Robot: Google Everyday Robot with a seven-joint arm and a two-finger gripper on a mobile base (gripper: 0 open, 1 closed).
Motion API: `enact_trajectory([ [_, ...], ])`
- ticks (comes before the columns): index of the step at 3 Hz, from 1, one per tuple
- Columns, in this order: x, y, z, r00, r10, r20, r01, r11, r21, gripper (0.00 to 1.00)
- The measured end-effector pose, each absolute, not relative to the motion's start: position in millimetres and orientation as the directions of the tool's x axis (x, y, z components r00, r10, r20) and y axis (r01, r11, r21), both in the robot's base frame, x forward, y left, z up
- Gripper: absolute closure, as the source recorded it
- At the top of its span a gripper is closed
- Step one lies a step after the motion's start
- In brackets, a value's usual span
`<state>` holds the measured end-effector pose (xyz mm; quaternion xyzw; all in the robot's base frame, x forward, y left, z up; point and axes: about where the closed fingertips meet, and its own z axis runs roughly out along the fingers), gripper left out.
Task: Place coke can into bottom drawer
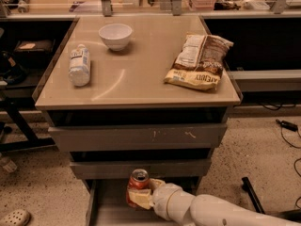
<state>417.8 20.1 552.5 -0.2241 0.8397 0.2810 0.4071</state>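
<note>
The coke can point(138, 181) is red-orange with a silver top and stands upright in my gripper point(141, 195), low in the middle of the camera view. The gripper is shut on the can and holds it over the open bottom drawer point(112, 206), a shallow grey tray pulled out under the cabinet. My white arm point(207, 211) reaches in from the lower right. The can's lower part is hidden by the gripper.
Above the drawer are the middle drawer front point(141, 167) and the wider scratched top drawer front point(138, 136). On the tan tabletop point(141, 74) lie a white bottle point(79, 65), a white bowl point(115, 35) and a chip bag point(200, 62). Cables point(287, 126) lie on the floor at right.
</note>
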Motion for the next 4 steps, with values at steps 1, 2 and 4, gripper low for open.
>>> enact_trajectory([
  [1, 417.8, 20.1, 552.5, -0.568, -0.148, -0.810, -0.605, 0.742, 0.289, 1.00],
  [2, 415.9, 24.5, 544.1, -0.570, -0.144, -0.809, -0.602, 0.744, 0.291, 1.00],
  [4, 404.3, 48.3, 440.8, -0.584, -0.104, -0.805, -0.543, 0.787, 0.292, 1.00],
])
